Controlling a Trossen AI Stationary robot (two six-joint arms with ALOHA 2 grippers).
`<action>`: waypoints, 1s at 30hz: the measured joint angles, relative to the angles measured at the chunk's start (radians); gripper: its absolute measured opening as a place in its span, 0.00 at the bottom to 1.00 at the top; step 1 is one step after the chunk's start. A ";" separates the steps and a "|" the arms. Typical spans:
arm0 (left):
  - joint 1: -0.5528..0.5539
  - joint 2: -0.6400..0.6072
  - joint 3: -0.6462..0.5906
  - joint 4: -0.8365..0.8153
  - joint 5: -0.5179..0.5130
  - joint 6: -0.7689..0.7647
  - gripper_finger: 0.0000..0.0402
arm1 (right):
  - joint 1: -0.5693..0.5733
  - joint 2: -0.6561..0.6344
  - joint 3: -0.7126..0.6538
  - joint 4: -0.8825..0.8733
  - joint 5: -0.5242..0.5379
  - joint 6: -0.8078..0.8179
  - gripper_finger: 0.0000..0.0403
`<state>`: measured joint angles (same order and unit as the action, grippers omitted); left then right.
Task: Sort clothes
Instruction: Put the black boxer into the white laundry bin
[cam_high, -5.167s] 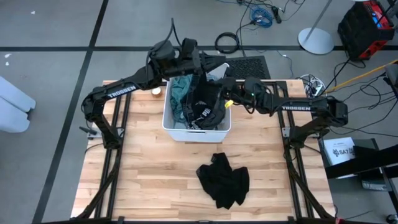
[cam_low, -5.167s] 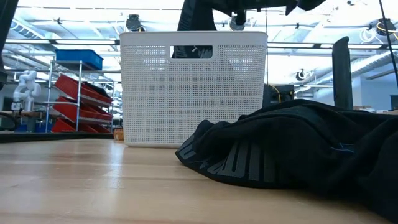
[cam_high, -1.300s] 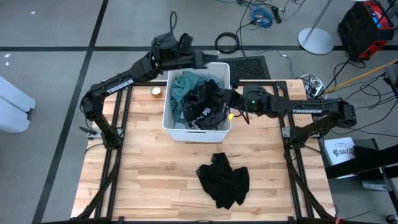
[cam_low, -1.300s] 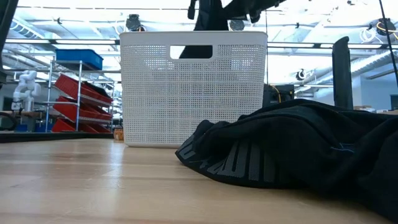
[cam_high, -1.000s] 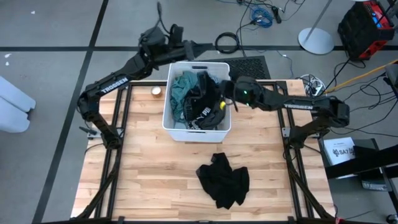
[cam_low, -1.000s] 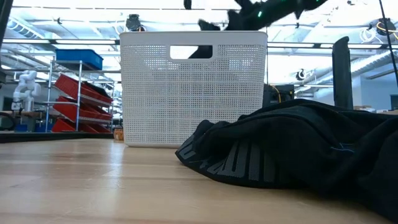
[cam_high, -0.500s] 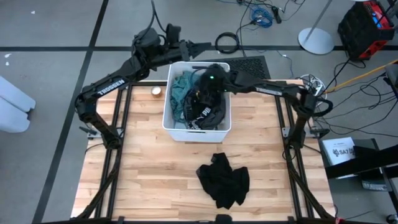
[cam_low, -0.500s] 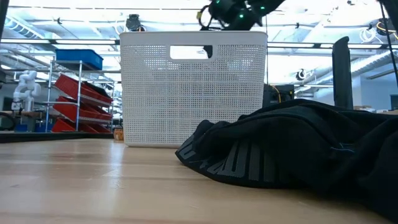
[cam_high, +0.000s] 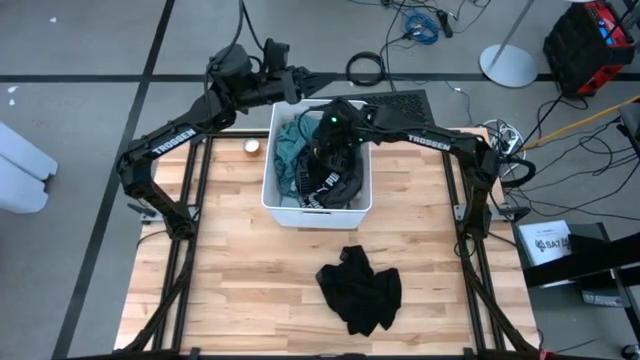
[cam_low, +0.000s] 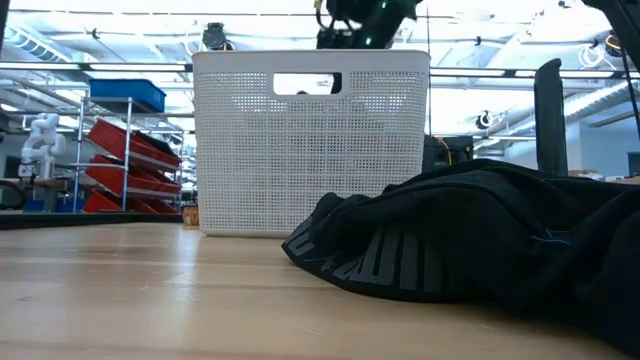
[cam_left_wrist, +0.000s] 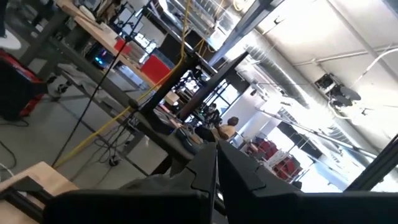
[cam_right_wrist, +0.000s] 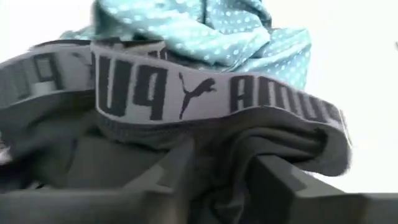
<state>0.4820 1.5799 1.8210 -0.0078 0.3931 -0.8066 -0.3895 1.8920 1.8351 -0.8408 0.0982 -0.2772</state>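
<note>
Two arms in play. Left claw (cam_high: 296, 82) hangs clenched, empty, beyond the bin's (cam_high: 272, 205) far-left corner, off the worktop (cam_high: 230, 280). Clothes (cam_high: 300, 165) heaped in bin; black piece (cam_high: 360, 290) lies nearer on worktop. Right claw (cam_high: 322, 140), fingers apart, sits directly over the heap, grey waistband (cam_right_wrist: 205, 93) w/ lettering just ahead, running crosswise to its fingers; right arm nearer.
</note>
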 joint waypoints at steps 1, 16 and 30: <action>0.000 -0.003 0.000 -0.001 0.000 0.015 0.06 | 0.004 -0.001 0.024 -0.039 0.000 0.000 0.34; 0.003 -0.198 -0.001 -0.281 -0.108 0.248 0.06 | 0.012 -0.150 0.185 -0.420 -0.171 0.017 0.69; -0.417 -0.333 -0.139 -0.823 -0.369 0.266 0.06 | 0.114 -0.507 -0.044 -0.454 -0.442 0.217 0.67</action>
<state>0.0650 1.2466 1.6819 -0.8311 0.0246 -0.5404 -0.2757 1.3854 1.7908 -1.2951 -0.3441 -0.0599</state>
